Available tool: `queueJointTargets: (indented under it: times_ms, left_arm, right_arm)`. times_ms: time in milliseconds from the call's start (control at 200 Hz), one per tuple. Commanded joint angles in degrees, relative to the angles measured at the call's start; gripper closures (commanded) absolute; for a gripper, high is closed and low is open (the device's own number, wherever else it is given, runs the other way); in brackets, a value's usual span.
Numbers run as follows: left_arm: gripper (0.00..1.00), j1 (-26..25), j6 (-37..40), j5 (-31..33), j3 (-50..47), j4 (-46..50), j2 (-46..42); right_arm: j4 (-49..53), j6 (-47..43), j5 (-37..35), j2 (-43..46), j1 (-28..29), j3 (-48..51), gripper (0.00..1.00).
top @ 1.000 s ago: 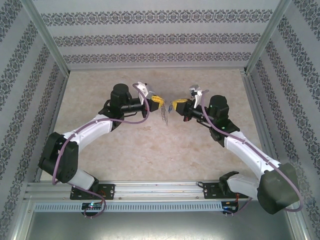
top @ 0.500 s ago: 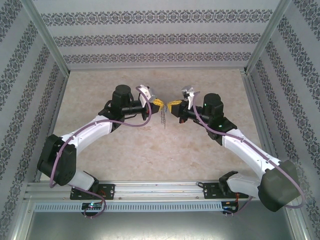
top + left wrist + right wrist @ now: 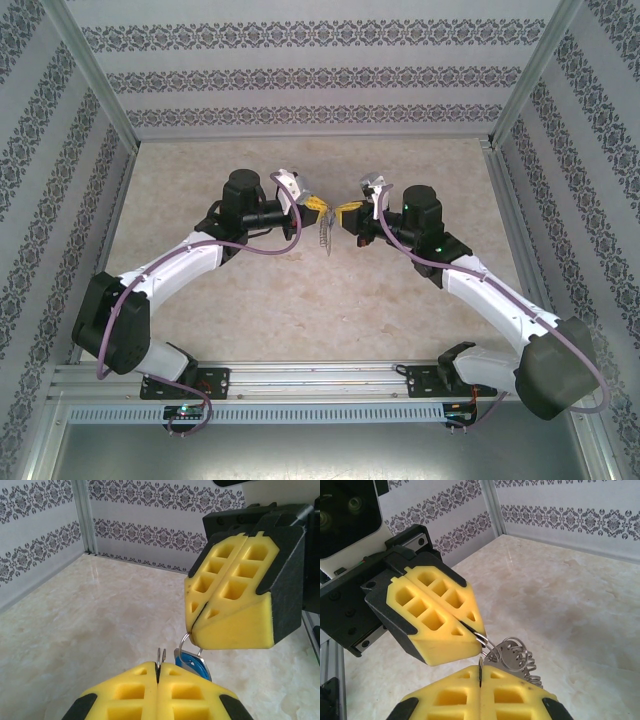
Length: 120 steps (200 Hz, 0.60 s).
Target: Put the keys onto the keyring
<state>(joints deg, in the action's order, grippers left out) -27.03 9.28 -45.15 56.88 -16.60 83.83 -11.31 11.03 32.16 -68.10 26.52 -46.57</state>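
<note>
Both grippers hang above the middle of the table, tip to tip. My left gripper [image 3: 321, 208] [image 3: 158, 666] is shut on the keyring, whose thin grey wire loop [image 3: 481, 638] sticks out of its yellow fingers [image 3: 437, 612]. The loop's wire coil [image 3: 325, 238] [image 3: 531, 671] dangles below it. My right gripper [image 3: 341, 213] [image 3: 480, 669] is shut on the small silver ring [image 3: 184, 641] of the keys. Their blue oval tag [image 3: 194, 664] hangs under the right fingers [image 3: 235, 605]. The ring and the loop sit close beside each other; whether they touch I cannot tell.
The beige marble-look tabletop [image 3: 300, 300] lies below the grippers. Patterned walls [image 3: 320, 75] and metal corner posts [image 3: 95, 75] close in the back and sides. A metal rail [image 3: 320, 380] carrying both arm bases runs along the near edge.
My right gripper has moved left toward the left gripper, closing the gap between the tips. The left arm has barely shifted. Both stay shut.
</note>
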Motion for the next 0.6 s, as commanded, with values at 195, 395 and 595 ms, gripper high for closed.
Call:
queueJointTargets:
  times_ms: [195, 395, 595]
  left_arm:
    - [1.0, -1.1, 1.9, -0.7, 2.1, 0.2, -0.4]
    - [1.0, -1.4, 2.1, -0.7, 2.3, 0.3, -0.4]
    - [1.0, -1.5, 2.2, -0.8, 2.3, 0.5, -0.5]
  right_arm:
    - [-0.6, -1.5, -1.2, -0.6, 1.1, -2.8, 1.0]
    - [-0.7, -1.6, -1.2, -1.5, 1.1, -3.5, 1.0]
    - [-0.7, -1.6, -1.4, -2.0, 1.1, -3.8, 1.0]
